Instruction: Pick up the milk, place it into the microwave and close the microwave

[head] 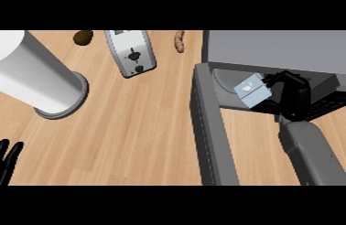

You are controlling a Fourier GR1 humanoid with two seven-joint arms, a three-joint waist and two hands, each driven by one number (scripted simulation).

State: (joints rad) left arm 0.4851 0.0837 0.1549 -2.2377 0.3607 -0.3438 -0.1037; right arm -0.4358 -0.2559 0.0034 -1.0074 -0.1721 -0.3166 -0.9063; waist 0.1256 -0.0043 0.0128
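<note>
1. Head view, looking steeply down onto a pale wooden counter top [135, 141].
2. Right black hand [289, 89], at the end of its grey forearm [312, 155], reaching into the mouth of the grey box-shaped microwave [270, 48] at upper right.
3. Fingers curling round the small pale-blue and white milk carton [251, 91], gripping it from its right side.
4. Milk carton hanging tilted just inside the microwave's opening, above the dark cavity floor; whether touching that floor, impossible to tell.
5. Grey microwave door [211, 137] standing wide open, stretching from the cavity's left edge toward the lower edge of the view.
6. Left black hand [8, 158] resting at the lower left edge, fingers straight and up, holding nothing.
7. Elsewhere, well apart from the action: a tall white cylinder on a grey round base [40, 73] at upper left, a silver toaster [132, 52] near the top, a small brown rounded item [83, 37] beside it, and a brownish sausage-shaped item [179, 41] close to the microwave's corner.
8. Judging the step in hand: placing, with the pick-up apparently done.
9. Next move probably calling for setting the carton down upright, opening the fingers, pulling the arm out past the door, then swinging that door shut.
</note>
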